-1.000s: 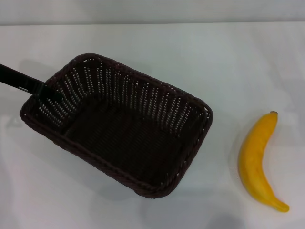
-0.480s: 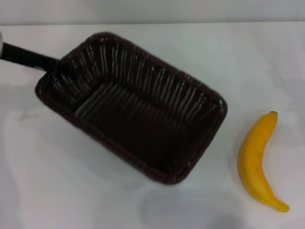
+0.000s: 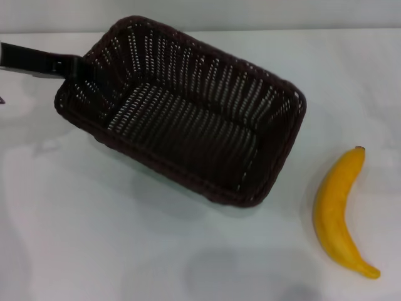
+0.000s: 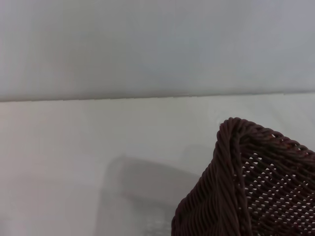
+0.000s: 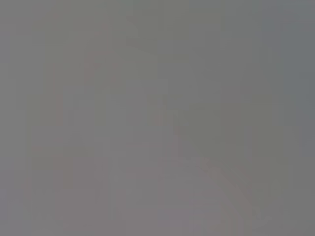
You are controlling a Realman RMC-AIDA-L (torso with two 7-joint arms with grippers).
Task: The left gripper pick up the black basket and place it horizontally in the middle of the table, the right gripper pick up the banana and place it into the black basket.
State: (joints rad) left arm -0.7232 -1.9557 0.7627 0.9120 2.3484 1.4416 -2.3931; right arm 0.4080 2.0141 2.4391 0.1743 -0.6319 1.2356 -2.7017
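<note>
The black basket [image 3: 188, 113] is lifted off the white table [image 3: 94, 238], tilted, with its long axis running diagonally from far left to near right. My left gripper [image 3: 74, 68], a thin black bar reaching in from the left edge, is shut on the basket's far-left rim. A corner of the basket also shows in the left wrist view [image 4: 256, 187]. The yellow banana [image 3: 338, 213] lies on the table at the right, stem pointing away from me, apart from the basket. My right gripper is out of view; the right wrist view shows only plain grey.
The table's far edge [image 3: 351, 30] meets a pale wall at the back. The basket's shadow falls on the table under and in front of it.
My left gripper has lifted the basket and carried it up and to the right, away from me. The banana has not moved.
</note>
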